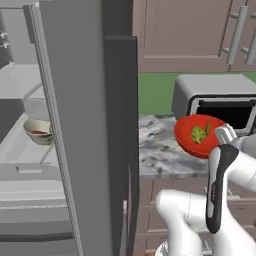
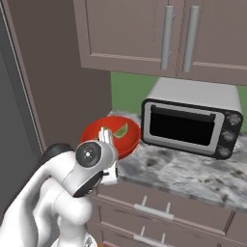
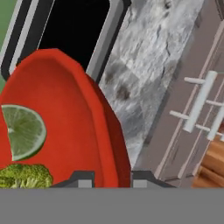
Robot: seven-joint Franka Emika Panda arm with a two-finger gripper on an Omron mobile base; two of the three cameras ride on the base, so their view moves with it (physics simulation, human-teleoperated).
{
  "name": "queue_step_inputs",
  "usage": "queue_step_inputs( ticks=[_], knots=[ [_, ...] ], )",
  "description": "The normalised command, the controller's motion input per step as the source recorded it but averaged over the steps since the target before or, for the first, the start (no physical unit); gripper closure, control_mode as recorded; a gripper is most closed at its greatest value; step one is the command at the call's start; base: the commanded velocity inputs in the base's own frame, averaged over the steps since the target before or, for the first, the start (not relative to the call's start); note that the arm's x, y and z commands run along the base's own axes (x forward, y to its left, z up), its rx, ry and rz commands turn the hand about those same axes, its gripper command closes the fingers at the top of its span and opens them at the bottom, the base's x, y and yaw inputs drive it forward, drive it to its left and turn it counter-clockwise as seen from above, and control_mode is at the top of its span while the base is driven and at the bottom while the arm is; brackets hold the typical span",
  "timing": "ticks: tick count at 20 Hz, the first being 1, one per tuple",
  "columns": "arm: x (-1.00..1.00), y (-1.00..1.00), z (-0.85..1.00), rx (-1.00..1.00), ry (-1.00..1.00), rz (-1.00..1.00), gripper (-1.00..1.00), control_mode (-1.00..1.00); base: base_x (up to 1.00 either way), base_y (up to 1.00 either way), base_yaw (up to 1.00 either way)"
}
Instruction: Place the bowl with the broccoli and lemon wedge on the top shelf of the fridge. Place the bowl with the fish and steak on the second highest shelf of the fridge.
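One glossy red bowl [image 3: 74, 118] of green broccoli [image 3: 24, 175] and lime-coloured wedge [image 3: 22, 131], rim clamped between the jaws, lifted off the marbled worktop [image 3: 148, 78] for shelving

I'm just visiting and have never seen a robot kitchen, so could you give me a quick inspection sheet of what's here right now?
Surface: speckled stone counter, with drawers below it.
Job's things: red bowl with broccoli and a lemon wedge, lifted and tilted over the counter; pale bowl already on a shelf inside the open fridge, something red in it, too small to tell what.
Clutter: toaster oven at the back of the counter.
Grippers: gripper clamped on the red bowl's rim.
Cables: nothing seen.
Surroundings: wall cabinets above, green wall behind.
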Motion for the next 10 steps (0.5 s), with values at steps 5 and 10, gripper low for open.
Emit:
queue_step_inputs(
  ticks=[5,10],
  knots=[
    [0.00,0.00,0.00,0.00,0.00,0.00,1.00,1.00,-1.00,-0.36,0.00],
    [0.00,0.00,0.00,0.00,0.00,0.00,1.00,1.00,-1.00,-0.07,0.05]
  ],
)
